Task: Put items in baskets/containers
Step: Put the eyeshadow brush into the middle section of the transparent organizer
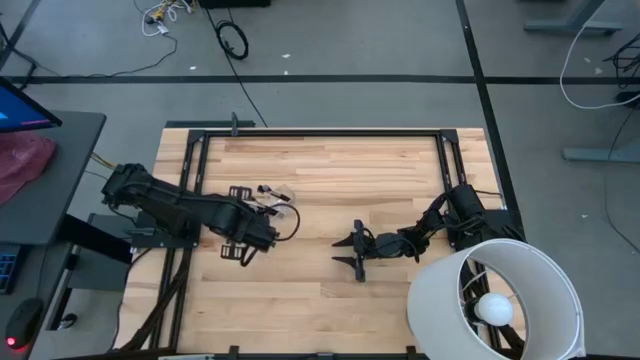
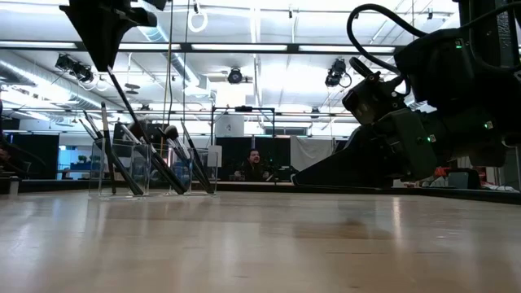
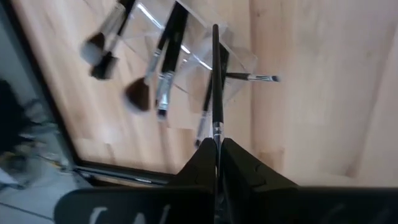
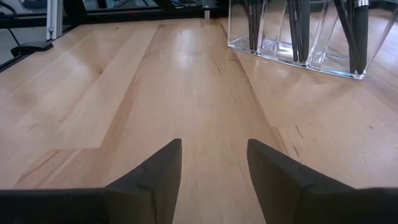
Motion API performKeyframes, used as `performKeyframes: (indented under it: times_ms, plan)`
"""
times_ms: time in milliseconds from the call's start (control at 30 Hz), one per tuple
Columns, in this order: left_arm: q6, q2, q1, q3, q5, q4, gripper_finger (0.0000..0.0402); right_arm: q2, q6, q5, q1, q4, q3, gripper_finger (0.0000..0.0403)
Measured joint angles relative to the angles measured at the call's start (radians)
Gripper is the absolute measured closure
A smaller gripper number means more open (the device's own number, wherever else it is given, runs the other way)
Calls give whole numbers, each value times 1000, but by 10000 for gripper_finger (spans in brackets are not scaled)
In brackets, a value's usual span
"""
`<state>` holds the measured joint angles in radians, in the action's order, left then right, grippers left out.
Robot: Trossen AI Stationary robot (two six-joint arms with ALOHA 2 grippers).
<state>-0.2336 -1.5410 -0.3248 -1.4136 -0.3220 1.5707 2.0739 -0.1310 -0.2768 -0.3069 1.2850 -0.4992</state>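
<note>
I see a wooden plank table [image 1: 330, 290] in a black frame on a grey floor [image 1: 350, 40] crossed by dark tape lines. Loose cables [image 1: 232, 38] lie behind it. A grey desk [image 1: 45, 180] stands at one side, a white lamp shade [image 1: 495, 300] at a corner. Bright ceiling lights [image 2: 244, 57] overhead; a person [image 2: 256, 163] sits far back.

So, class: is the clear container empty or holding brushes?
Holding brushes: the clear container has several brushes standing slanted inside, dark handles down.
</note>
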Motion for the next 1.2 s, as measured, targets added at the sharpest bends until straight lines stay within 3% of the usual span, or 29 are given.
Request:
performKeyframes:
  times_ms: [200,400,867,1000,1200]
  plan:
    - [-12,0,31,0,47,0,388,0,0,0,0,0,0,215]
    - [28,0,30,-3,-36,1,391,0,1,0,0,0,0,215]
    - [39,-10,140,-34,-74,1,388,0,1,-1,0,0,0,215]
    - [48,-11,207,23,-76,-22,391,0,1,-2,0,1,-1,215]
    - [137,-12,246,168,-30,-214,384,0,1,-2,0,-1,-18,215]
